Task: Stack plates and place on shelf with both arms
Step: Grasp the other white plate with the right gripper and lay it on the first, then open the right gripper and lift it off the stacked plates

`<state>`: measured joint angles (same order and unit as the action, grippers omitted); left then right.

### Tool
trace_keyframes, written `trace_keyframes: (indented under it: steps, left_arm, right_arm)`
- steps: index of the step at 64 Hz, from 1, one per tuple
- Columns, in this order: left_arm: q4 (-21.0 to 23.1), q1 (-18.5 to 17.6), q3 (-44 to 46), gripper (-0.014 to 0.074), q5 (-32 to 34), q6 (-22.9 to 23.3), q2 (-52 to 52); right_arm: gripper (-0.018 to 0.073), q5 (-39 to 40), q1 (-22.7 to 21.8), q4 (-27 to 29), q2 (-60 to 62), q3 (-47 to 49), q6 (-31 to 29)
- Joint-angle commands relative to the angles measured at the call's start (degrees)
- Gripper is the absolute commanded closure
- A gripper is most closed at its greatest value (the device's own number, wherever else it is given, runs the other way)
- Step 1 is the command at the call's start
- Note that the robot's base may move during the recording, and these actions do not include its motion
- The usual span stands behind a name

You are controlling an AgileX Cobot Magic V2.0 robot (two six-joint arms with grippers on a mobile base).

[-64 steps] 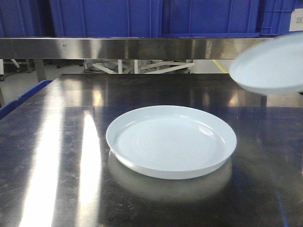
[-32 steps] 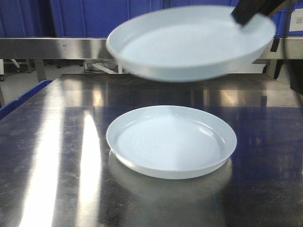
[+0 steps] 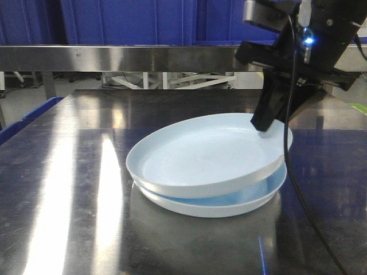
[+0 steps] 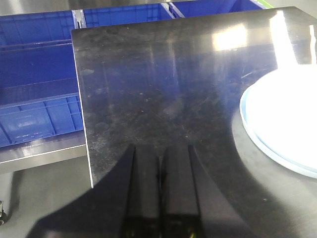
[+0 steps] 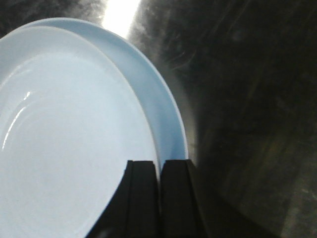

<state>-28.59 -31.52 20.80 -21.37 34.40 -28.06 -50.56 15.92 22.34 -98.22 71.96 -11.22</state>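
Two pale bluish-white plates lie stacked in the middle of the steel table [image 3: 69, 172]. The lower plate [image 3: 229, 206] rests flat. The upper plate [image 3: 200, 154] sits on it tilted, its right side raised. My right gripper [image 3: 265, 125] is shut on that raised right rim; in the right wrist view its fingers [image 5: 143, 188] pinch the upper plate [image 5: 64, 139], with the lower plate [image 5: 161, 104] showing beyond. My left gripper [image 4: 161, 163] is shut on nothing, well above the table left of the plates [image 4: 282, 124]. The steel shelf [image 3: 114, 57] runs across the back.
Blue crates [image 3: 126, 20] stand on the shelf. More blue bins [image 4: 34, 99] sit beyond the table's edge [image 4: 81, 109] in the left wrist view. A black cable [image 3: 293, 172] hangs from the right arm past the plates' right side.
The right gripper has brought the second plate in from the upper right, across above the table and down onto the resting plate. The lower plate has stayed put.
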Motion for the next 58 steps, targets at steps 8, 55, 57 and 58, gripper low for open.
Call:
trace_keyframes:
  steps: [8, 55, 57, 58]
  left_arm:
    - [-0.7, -0.2, 1.8, 0.0512, 4.0, 0.6, 0.0]
    - [-0.7, -0.2, 1.8, 0.0512, 4.0, 0.6, 0.0]
    - [-0.7, -0.2, 1.8, 0.0512, 4.0, 0.6, 0.0]
    - [-0.7, -0.2, 1.8, 0.0512, 4.0, 0.6, 0.0]
  right_arm:
    - [0.0501, 1.6, 0.0, 1.6, 2.4, 1.5, -0.5]
    - [0.0092, -0.1, 0.0, 1.4, 13.4, 1.3, -0.7]
    - [0.0092, -0.1, 0.0, 1.4, 14.1, 1.0, -0.7]
    - [0.0092, -0.1, 0.0, 1.4, 14.4, 0.6, -0.7]
